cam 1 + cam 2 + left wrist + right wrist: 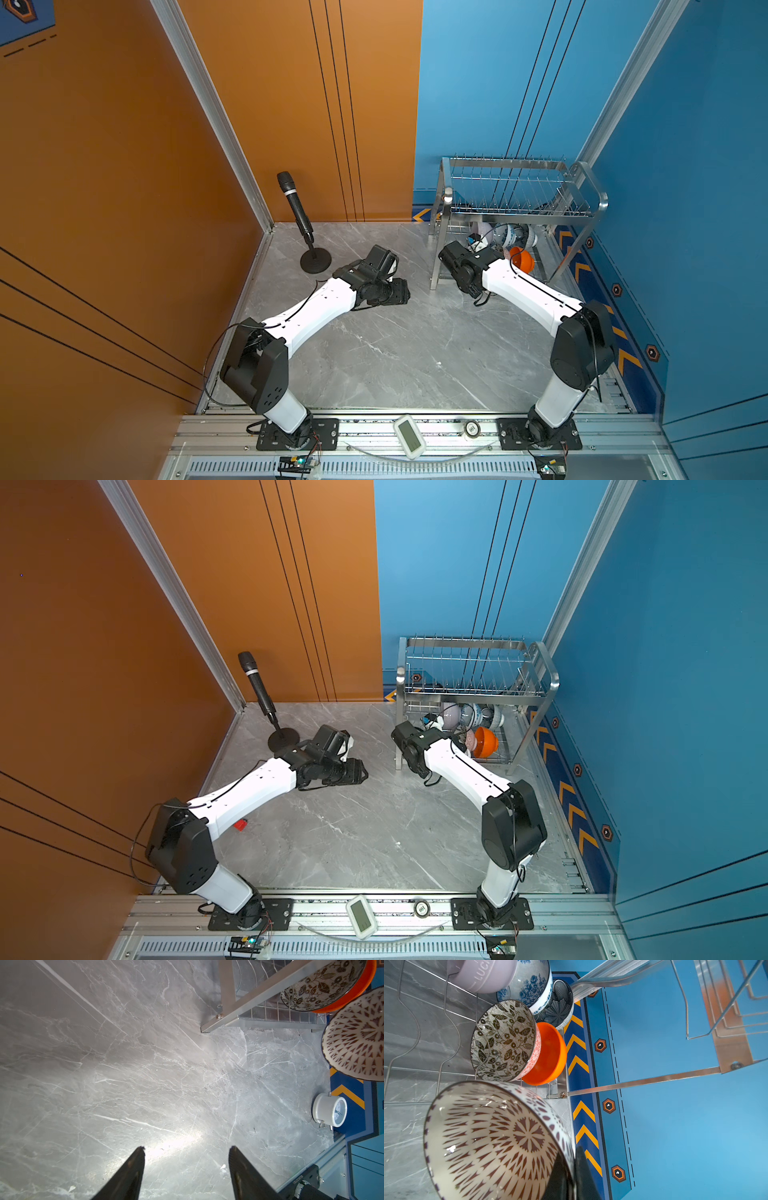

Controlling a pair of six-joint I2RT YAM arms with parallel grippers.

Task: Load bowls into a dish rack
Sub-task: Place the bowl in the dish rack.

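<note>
The left gripper (pixel 187 1148), jaws wide and empty, is seen well apart from the dish rack (pixel 226 991). At the rack's lower tier, the lattice bowl (pixel 492 1142) is pinched by its rim in the right gripper (pixel 570 1167). It should be seated upright beside the leaf-patterned bowl (pixel 504 1041) before release.

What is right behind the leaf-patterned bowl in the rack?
The orange bowl stands just behind the leaf-patterned bowl, which covers part of its rim; whether they touch is hidden.

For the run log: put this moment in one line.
right hand: shut on lattice bowl, at dish rack lower tier | left hand: open, empty
</note>
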